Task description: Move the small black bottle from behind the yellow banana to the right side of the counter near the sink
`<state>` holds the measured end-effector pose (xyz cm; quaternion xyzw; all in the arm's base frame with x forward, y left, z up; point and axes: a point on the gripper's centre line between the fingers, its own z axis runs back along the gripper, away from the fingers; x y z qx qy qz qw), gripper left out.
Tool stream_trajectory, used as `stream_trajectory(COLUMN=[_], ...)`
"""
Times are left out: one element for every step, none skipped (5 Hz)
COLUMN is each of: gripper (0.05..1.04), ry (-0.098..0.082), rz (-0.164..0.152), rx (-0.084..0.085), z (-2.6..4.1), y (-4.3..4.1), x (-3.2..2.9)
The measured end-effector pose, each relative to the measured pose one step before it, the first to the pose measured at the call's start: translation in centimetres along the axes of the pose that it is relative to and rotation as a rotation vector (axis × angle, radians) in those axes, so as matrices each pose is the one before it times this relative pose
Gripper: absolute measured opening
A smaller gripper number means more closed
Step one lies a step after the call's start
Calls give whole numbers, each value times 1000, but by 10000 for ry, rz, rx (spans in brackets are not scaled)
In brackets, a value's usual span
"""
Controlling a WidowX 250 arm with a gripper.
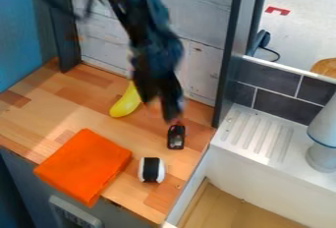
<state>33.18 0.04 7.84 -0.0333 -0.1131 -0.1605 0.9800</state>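
The black two-finger tool (161,112), spread apart, is positioned above the wooden desk (39,116), near the small black oblong object (176,137) and yellow curved banana (126,104).

The black robot arm (148,30) is blurred and cut off by the top edge; its black gripper (161,106) blurs too and partly hides the curved yellow banana-shaped object (125,104). What the small black object with a pale centre (176,137) is, and whether the gripper touches it, cannot be told. The right edge cuts off the pale grey rounded object with a blue line (322,156).
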Motion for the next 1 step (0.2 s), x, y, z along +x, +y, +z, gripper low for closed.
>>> stream_trajectory(gripper=[1000], ry=[639], rz=[2500], rx=[805], z=[5882], y=[4110], x=[-2200])
